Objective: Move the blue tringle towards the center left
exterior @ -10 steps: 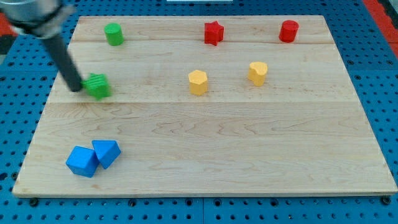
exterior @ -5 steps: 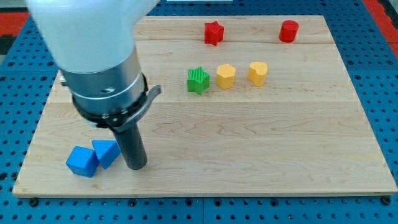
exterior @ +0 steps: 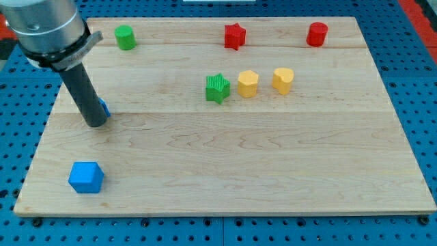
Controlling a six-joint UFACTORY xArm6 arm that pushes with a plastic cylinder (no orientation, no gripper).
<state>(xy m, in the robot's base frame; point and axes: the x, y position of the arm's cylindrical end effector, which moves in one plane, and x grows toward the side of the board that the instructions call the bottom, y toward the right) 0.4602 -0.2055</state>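
Note:
The blue triangle point(exterior: 103, 107) is at the board's centre left, almost wholly hidden behind my rod; only a small blue edge shows on the rod's right. My tip point(exterior: 95, 124) rests on the board right in front of it, touching or nearly touching it. A blue cube point(exterior: 86, 178) lies alone near the view's bottom left corner of the board.
A green cylinder point(exterior: 124, 37) stands at the top left. A red star point(exterior: 234, 35) and a red cylinder point(exterior: 317, 33) stand along the top. A green star block point(exterior: 217, 88), a yellow hexagon point(exterior: 247, 83) and a yellow heart-like block point(exterior: 283, 79) form a row in the middle.
The blue triangle has moved from beside the blue cube up to the centre left. My rod has moved up and left with it. The blue cube shifted slightly left.

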